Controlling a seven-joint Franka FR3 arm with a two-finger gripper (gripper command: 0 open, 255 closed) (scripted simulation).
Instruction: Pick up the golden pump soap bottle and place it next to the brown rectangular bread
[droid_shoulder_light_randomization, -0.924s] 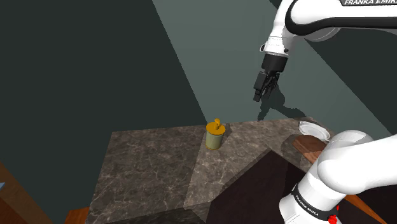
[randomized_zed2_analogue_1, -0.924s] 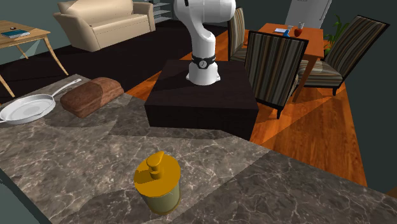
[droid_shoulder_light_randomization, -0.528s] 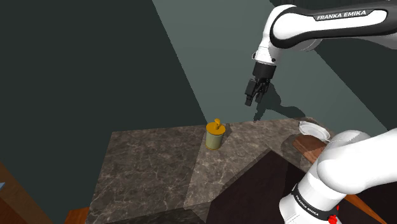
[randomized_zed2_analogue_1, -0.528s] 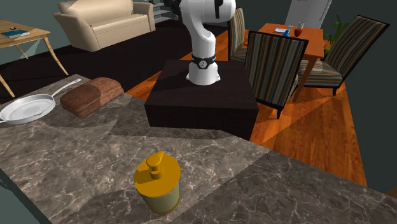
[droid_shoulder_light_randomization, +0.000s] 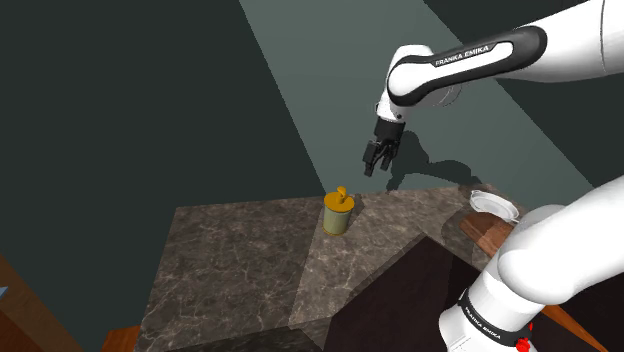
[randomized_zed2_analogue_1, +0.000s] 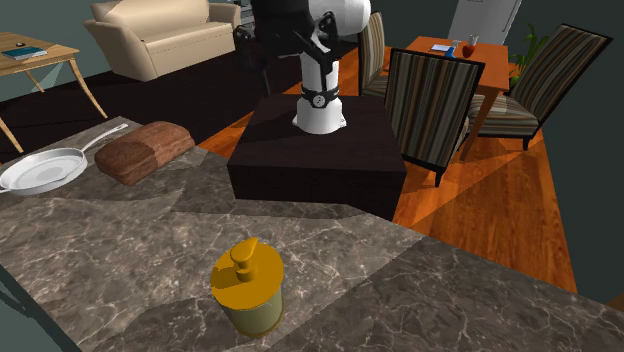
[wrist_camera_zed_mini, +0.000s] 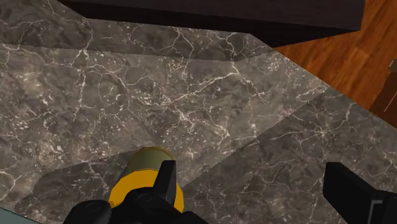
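Note:
The golden pump soap bottle (droid_shoulder_light_randomization: 338, 213) stands upright on the dark marble counter (droid_shoulder_light_randomization: 230, 260), close to its far edge in the shoulder view. My gripper (droid_shoulder_light_randomization: 375, 160) hangs in the air above the bottle and a little toward that view's right, apart from it. In the wrist view the gripper (wrist_camera_zed_mini: 254, 191) is open, and the bottle's golden top (wrist_camera_zed_mini: 143, 178) lies just outside one finger (wrist_camera_zed_mini: 167, 184), not between the two. The brown rectangular bread (randomized_zed2_analogue_1: 143, 152) lies on the counter at the second exterior view's left, well away from the bottle (randomized_zed2_analogue_1: 247, 288).
A white frying pan (randomized_zed2_analogue_1: 45, 170) lies beside the bread. The dark stand (randomized_zed2_analogue_1: 320, 150) borders the counter. Striped chairs (randomized_zed2_analogue_1: 435, 100), a wooden table and a sofa (randomized_zed2_analogue_1: 165, 35) stand beyond on the wooden floor. A dark wall rises behind the counter in the shoulder view.
The arm has swung toward the shoulder view's left and lowered, bringing the gripper from above the pan side to nearly over the bottle. The bottle has not moved.

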